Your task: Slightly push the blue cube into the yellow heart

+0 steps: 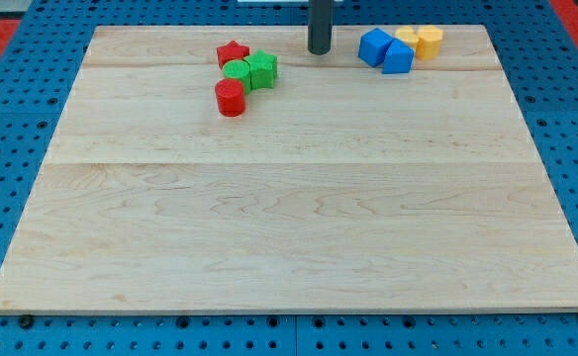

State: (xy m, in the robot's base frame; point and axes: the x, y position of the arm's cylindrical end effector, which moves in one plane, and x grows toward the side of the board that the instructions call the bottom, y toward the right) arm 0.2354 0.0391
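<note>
Blue cube (374, 46) near the view's top right of my board, flat on the wood, yellow heart (406, 39) just behind it, touching its right side

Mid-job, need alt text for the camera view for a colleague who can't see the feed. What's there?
My tip rests near the wooden board's top edge, just left of two blue blocks huddled against two yellow blocks. Farther left sit a red star, green cylinder, green star and red cylinder.
</note>
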